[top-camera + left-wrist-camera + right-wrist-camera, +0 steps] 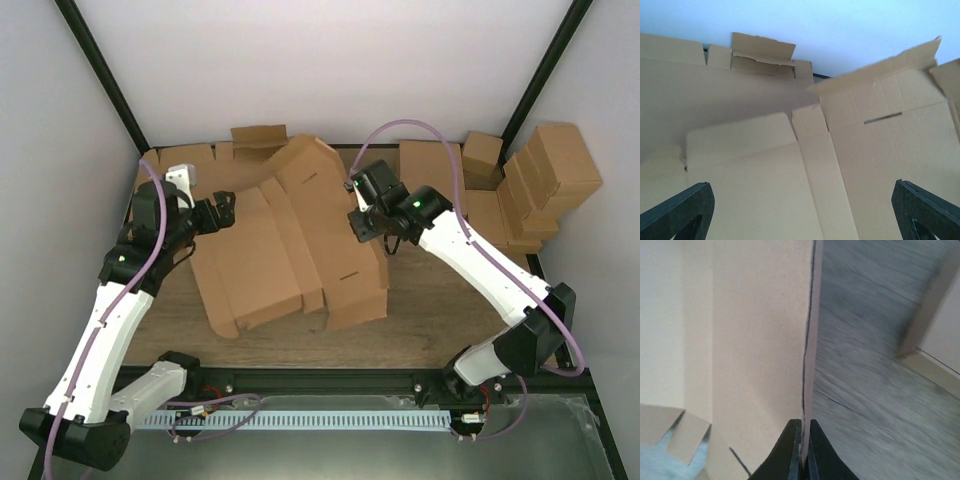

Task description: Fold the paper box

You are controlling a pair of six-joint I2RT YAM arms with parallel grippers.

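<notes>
The paper box is a plain brown corrugated die-cut sheet, mostly unfolded, spread across the middle of the counter with its flaps and slots showing. Its panel toward twelve o'clock tilts up off the wood. Its three-o'clock edge is pinched in the right hand.

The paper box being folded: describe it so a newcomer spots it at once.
Look at the middle of the wooden table. The paper box is the big opened-out brown sheet there. Unlike the finished boxes stacked at far right, its edge is pinched in the right gripper.
</notes>
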